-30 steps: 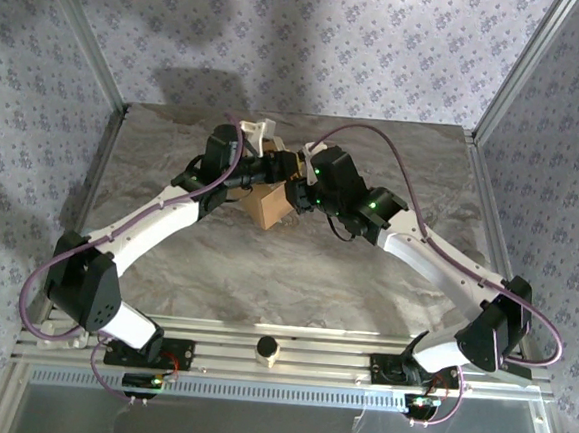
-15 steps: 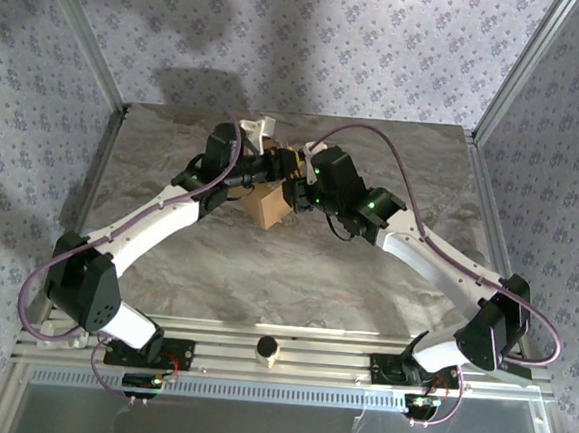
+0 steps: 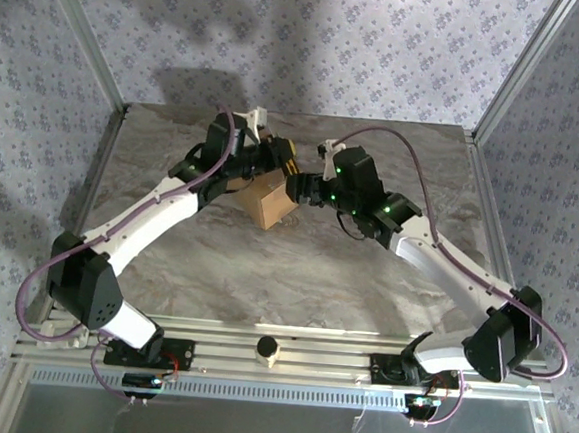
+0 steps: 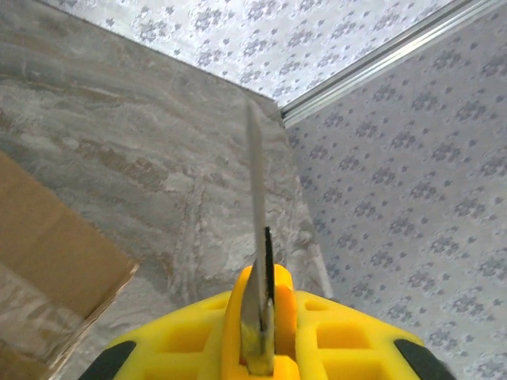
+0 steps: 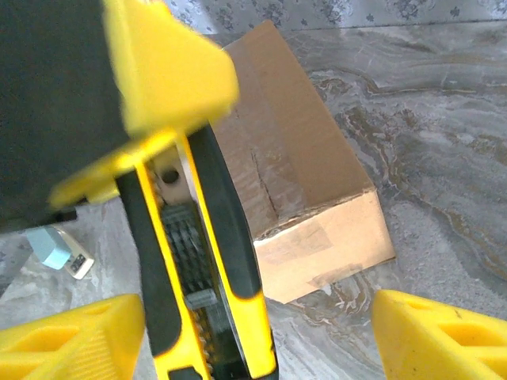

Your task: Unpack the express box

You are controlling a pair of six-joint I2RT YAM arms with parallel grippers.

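From here I see my left claw (image 4: 257, 321) clamped on a yellow-and-black utility knife (image 5: 198, 253), with the bare blade (image 4: 255, 198) poking out past its yellow fingers over the marbled bench (image 3: 265, 275). My right claw (image 5: 253, 317) stands wide apart, its yellow fingertips (image 5: 428, 332) spread to either side of the knife handle and not gripping it. The express box (image 3: 268, 205) sits on the bench toward the far middle, just below and between the two claws, its taped top facing up.
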